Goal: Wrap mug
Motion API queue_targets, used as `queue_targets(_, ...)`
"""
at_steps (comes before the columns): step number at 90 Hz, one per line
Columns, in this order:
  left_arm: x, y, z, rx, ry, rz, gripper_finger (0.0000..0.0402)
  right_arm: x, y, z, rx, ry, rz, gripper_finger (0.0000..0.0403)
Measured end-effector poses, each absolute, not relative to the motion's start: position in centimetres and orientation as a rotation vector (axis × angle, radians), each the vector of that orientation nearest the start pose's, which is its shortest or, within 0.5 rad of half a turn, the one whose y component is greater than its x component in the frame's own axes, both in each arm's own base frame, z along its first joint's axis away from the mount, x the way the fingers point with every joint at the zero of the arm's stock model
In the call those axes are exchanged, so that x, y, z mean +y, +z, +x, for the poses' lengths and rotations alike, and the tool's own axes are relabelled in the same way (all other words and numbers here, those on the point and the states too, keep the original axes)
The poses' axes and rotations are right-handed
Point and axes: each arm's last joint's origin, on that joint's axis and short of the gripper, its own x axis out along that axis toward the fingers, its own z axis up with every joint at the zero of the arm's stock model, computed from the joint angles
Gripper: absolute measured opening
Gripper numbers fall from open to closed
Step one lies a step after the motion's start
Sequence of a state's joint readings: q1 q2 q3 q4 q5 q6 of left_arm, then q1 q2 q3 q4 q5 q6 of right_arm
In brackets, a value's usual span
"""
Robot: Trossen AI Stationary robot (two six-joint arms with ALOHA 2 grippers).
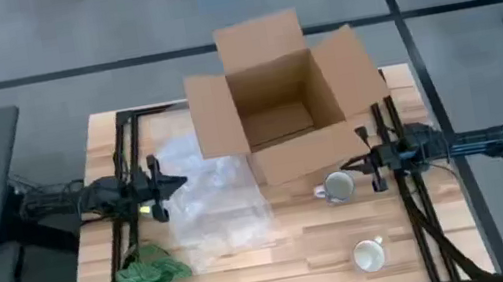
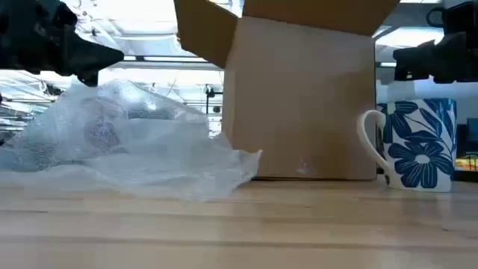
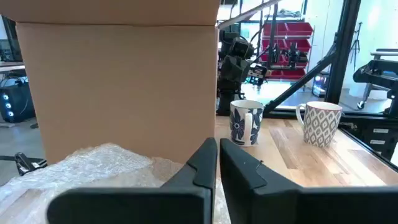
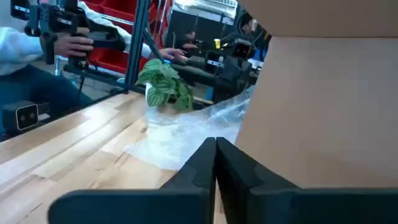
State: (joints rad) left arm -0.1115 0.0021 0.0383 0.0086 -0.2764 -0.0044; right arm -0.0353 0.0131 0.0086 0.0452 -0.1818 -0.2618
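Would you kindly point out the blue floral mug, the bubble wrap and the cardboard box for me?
blue floral mug (image 2: 420, 142), low view, on its patterned side.
bubble wrap (image 1: 211, 193), high view, middle of the sheet.
cardboard box (image 1: 278, 116), high view, inside floor of the open box.

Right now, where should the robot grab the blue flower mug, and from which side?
Probably the rim of the blue flower mug, coming down from above. It stands upright with its mouth open to the top, so one finger could go inside and one outside. The right gripper is just beside it, fingers shut. The handle points toward the bubble wrap, so grip the rim away from it.
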Motion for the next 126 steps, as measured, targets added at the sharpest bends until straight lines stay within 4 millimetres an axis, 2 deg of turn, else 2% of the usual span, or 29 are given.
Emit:
queue_targets(103,-0.27,17.7,9.46,-0.042,0.165,-0.014,0.0,0.18,16.98,9.76,-0.059,0.14,-0.266,0.0)
queue_targets(117,-0.23,17.88,9.46,-0.073,0.173,-0.096,0.0,0.18,16.98,9.76,-0.059,0.14,-0.265,0.0)
queue_targets(126,-0.28,18.32,9.42,-0.128,0.148,-0.235,0.0,0.18,16.98,9.75,-0.06,0.14,-0.266,0.0)
